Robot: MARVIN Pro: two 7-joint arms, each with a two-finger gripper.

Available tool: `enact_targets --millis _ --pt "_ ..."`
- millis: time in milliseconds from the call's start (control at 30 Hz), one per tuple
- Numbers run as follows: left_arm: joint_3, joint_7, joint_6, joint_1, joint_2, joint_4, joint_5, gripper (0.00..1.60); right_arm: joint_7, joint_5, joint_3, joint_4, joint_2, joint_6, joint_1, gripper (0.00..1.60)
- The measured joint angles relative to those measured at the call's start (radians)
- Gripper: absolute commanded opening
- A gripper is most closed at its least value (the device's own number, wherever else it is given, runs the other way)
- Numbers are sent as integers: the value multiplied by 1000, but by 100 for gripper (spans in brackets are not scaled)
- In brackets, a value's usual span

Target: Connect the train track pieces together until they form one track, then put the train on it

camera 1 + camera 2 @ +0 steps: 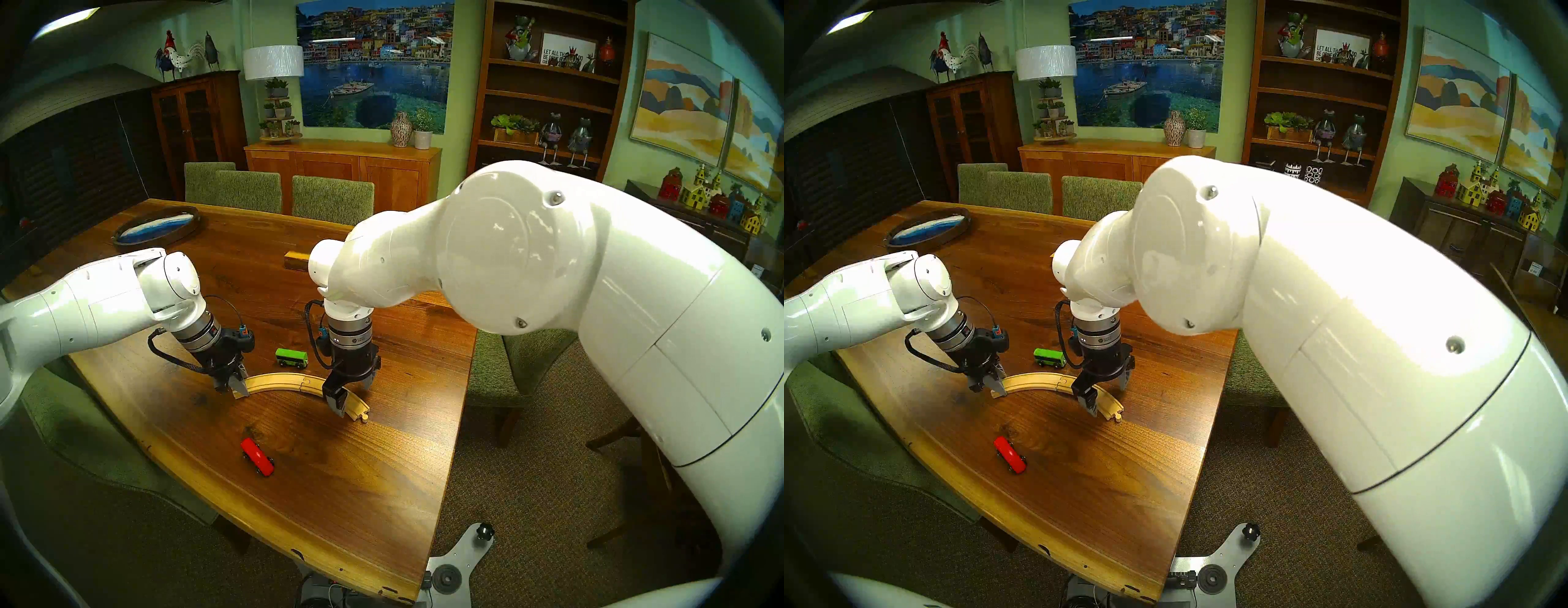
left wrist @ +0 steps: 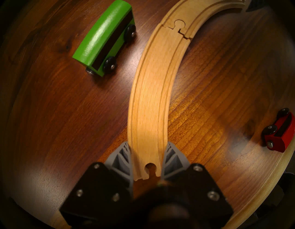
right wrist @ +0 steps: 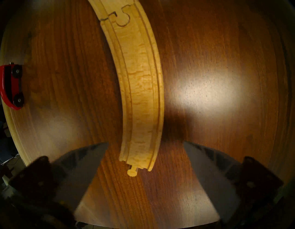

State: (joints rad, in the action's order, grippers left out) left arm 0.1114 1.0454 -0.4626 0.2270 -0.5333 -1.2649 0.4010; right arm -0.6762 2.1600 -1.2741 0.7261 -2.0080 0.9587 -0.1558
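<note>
Two pale grooved track pieces lie joined as one arc, the track (image 1: 280,381) (image 1: 1038,379), with peg seated in socket at the seam (image 2: 178,28) (image 3: 122,16). My left gripper (image 1: 237,384) (image 2: 147,153) is shut on the socket end of the left piece, its grey fingers (image 2: 122,158) pressed against both sides. My right gripper (image 1: 354,392) (image 3: 146,144) straddles the peg end of the right piece, open, with a gap on each side. The green car (image 1: 292,358) (image 2: 103,43) stands just behind the arc. The red car (image 1: 257,457) (image 3: 11,87) sits in front of it, near the table edge.
A yellow-brown wooden block (image 1: 297,260) lies farther back, partly behind my right arm. An oval dark tray (image 1: 157,229) sits at the far left of the table (image 1: 382,488). Green chairs (image 1: 331,197) line the far side and the right side.
</note>
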Motion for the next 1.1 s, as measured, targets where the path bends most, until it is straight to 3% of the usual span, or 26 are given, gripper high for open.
enact_targets --millis 433,600,1100 --pt "0 0 0 0 0 0 0 0 -1 -4 9 52 0 -1 -19 160" --pt "0 0 0 0 0 0 0 0 18 -4 21 111 1 -26 -59 160" --pt "-1 1 0 0 0 0 0 0 48 -52 63 174 34 -68 -174 160"
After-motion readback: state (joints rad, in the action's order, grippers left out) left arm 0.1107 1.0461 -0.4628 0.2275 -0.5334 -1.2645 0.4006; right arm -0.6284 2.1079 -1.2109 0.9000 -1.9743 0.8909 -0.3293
